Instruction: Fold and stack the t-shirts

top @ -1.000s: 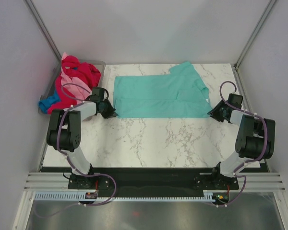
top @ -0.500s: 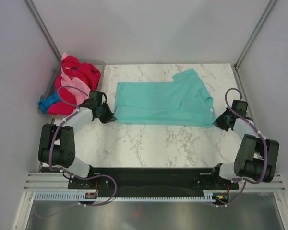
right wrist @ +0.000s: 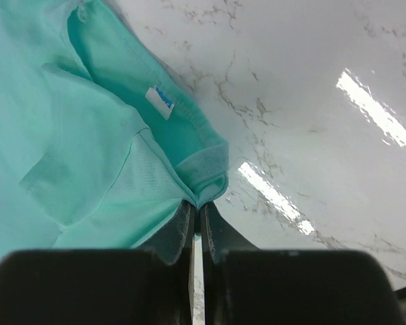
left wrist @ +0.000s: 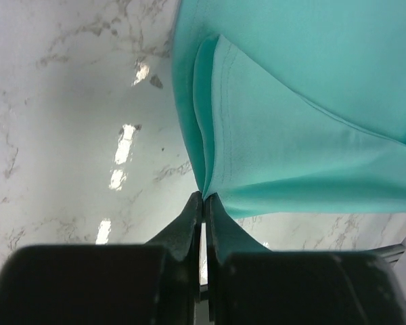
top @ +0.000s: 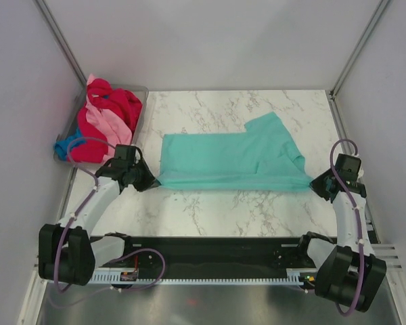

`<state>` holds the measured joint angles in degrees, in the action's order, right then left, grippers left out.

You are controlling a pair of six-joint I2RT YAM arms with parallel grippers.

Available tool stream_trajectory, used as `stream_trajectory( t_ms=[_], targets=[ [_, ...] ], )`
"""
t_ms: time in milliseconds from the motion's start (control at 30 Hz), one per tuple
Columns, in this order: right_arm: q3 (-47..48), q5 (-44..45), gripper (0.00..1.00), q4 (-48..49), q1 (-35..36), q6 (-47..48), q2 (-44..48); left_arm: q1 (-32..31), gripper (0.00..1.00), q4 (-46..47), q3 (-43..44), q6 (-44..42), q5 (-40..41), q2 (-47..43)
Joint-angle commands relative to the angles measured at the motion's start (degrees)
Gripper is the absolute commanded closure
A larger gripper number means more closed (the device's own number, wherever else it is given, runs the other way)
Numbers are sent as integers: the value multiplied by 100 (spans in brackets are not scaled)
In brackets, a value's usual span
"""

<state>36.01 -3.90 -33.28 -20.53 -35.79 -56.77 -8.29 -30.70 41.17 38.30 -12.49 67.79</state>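
Observation:
A teal t-shirt (top: 230,159) lies folded lengthwise across the middle of the marble table, its near edge pulled taut between both arms. My left gripper (top: 153,183) is shut on its near-left corner; the left wrist view has the teal cloth (left wrist: 304,122) pinched at the gripper's (left wrist: 204,196) tips. My right gripper (top: 311,184) is shut on the near-right corner by the collar. In the right wrist view the collar (right wrist: 189,139) with its white label bunches just above the gripper (right wrist: 197,204). Red, pink and blue t-shirts (top: 105,118) sit heaped at the back left.
A grey translucent tub (top: 141,91) at the back left holds the heap of shirts. White walls with metal posts close in the table on three sides. Bare marble table (top: 216,210) lies between the teal shirt and the black base rail (top: 216,247).
Both grippers have closed on the teal shirt's near corners and drawn them toward the near edge. The shirt has slid nearer and its near edge is stretched straight. Both arms have swung outward.

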Motion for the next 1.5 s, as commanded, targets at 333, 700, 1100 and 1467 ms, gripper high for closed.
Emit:
stream_trajectory(
  t_ms=[333,700,1100,1467],
  targets=[
    [582,682,10,-962,-188,-553,896,-234,5,-1385,329,-127,-421,-1707],
    [2821,-455,9,506,795,739,-2018,-217,5,-1000,665,-1185,-588,-1514],
    [7924,706,12,-20,1974,1759,-6950,-208,5,-885,541,-1106,-517,-1769],
    [10155,1049,17,-232,2352,2111,-9238,-208,6,-859,533,-1115,-527,-1725]
  ],
)
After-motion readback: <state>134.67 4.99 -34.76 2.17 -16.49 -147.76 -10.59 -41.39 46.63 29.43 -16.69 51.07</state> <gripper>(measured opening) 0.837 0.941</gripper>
